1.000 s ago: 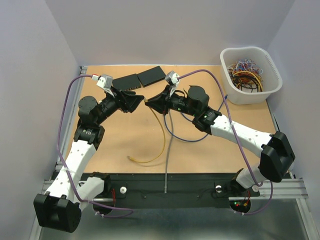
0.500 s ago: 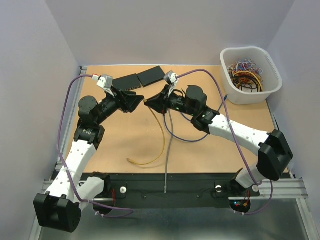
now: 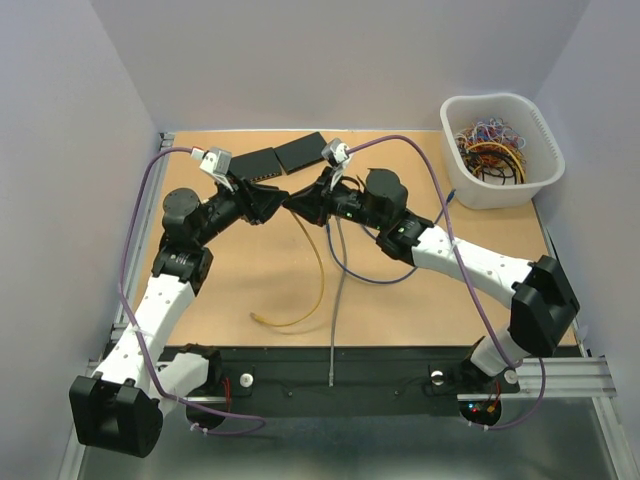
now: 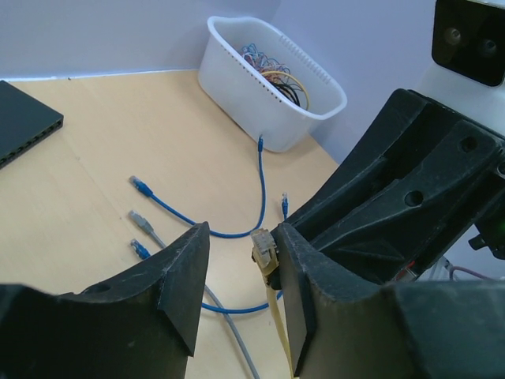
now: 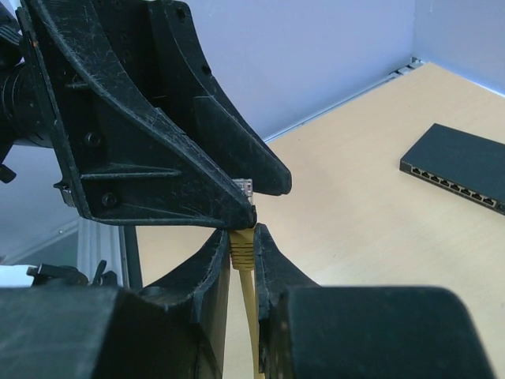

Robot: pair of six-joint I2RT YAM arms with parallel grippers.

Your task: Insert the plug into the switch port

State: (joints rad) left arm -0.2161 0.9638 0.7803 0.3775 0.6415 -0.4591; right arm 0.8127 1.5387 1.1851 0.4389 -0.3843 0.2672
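Observation:
My right gripper (image 3: 297, 204) (image 5: 241, 235) is shut on the yellow boot of the plug (image 5: 244, 249) and holds it above the table. The plug's clear tip points at my left gripper. My left gripper (image 3: 272, 203) (image 4: 243, 237) is open. The plug (image 4: 264, 251) sits between its jaws, close against the right finger (image 4: 316, 284). The yellow cable (image 3: 318, 268) hangs down to the table. Two black switches (image 3: 270, 160) (image 3: 303, 151) lie flat at the back; one shows its port row in the right wrist view (image 5: 458, 167).
A white basket (image 3: 500, 150) (image 4: 268, 87) full of cables stands at the back right. Loose blue cables (image 4: 260, 185) and a grey cable (image 3: 336, 300) lie on the wooden table (image 3: 420, 310) under and near the grippers.
Both grippers have shifted slightly towards the back and closed in on each other. The plug tip now sits between my left gripper's jaws.

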